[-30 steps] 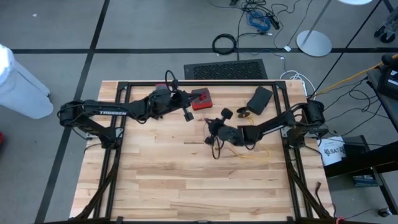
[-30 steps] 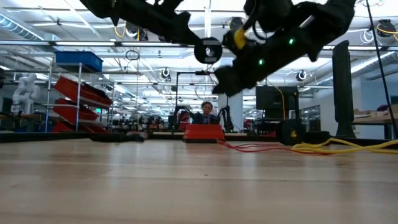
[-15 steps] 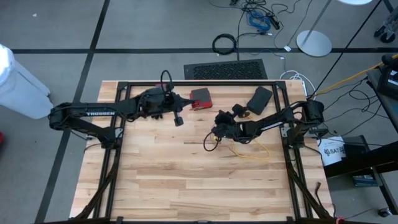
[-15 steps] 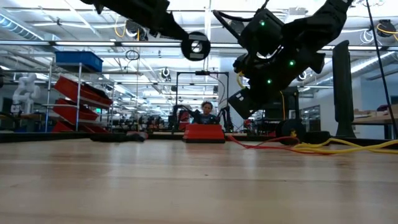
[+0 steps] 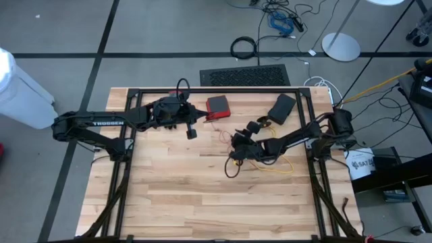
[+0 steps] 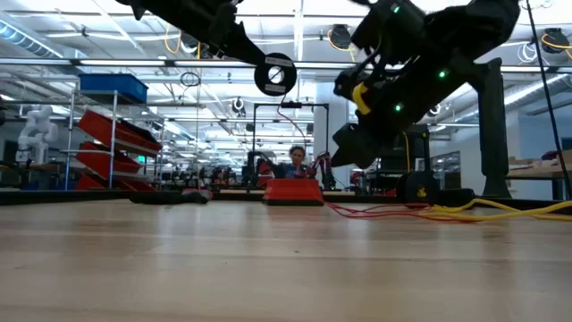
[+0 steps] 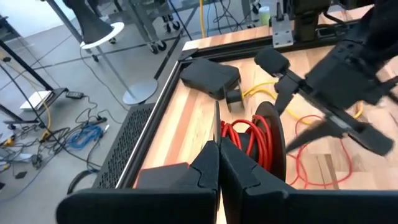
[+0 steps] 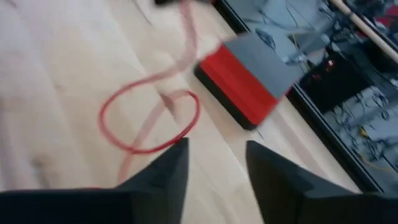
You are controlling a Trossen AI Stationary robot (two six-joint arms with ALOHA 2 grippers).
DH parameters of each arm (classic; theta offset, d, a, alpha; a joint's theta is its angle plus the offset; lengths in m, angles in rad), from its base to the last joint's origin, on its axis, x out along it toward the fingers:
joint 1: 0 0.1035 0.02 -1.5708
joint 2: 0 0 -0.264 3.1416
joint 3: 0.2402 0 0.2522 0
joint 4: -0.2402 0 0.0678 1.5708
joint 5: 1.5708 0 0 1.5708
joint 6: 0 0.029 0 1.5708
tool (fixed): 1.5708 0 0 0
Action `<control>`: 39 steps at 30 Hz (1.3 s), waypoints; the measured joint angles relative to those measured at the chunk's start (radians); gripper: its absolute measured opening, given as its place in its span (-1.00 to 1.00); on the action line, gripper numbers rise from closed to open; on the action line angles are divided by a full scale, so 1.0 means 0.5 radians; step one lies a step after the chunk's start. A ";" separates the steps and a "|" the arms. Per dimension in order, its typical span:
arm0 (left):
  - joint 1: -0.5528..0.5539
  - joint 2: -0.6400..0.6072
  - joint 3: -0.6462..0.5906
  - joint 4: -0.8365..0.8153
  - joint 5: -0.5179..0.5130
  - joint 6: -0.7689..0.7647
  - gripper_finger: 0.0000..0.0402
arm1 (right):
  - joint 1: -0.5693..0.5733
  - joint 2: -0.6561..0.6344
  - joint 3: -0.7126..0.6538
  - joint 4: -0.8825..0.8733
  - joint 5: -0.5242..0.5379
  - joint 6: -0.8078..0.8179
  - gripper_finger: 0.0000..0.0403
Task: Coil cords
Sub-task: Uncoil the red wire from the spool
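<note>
L gripper (image 7: 219,163) pinched shut on the thin rim of a black spool (image 7: 216,124); R gripper (image 8: 214,163) fingers apart, empty, over red cord (image 8: 149,121)

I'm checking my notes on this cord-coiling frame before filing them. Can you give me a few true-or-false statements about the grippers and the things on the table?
1. The left gripper is shut. True.
2. The right gripper is shut on the yellow cord. False: its fingers stand apart with nothing between them.
3. A thin red cord lies looped on the wooden table. True.
4. The red and black box sits at the table's near edge. False: it lies by the far edge.
</note>
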 joint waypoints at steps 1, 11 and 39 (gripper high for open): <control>0.000 0.000 0.000 -0.002 0.001 -0.001 -1.00 | 0.025 -0.004 0.000 0.036 -0.005 -0.037 -0.16; -0.002 0.000 0.000 0.003 0.089 -0.055 -1.00 | 0.108 -0.013 -0.001 0.878 -0.303 -0.445 0.04; -0.049 0.000 0.000 0.002 0.092 -0.044 -1.00 | 0.281 -0.020 -0.001 -0.263 -0.712 0.083 -0.15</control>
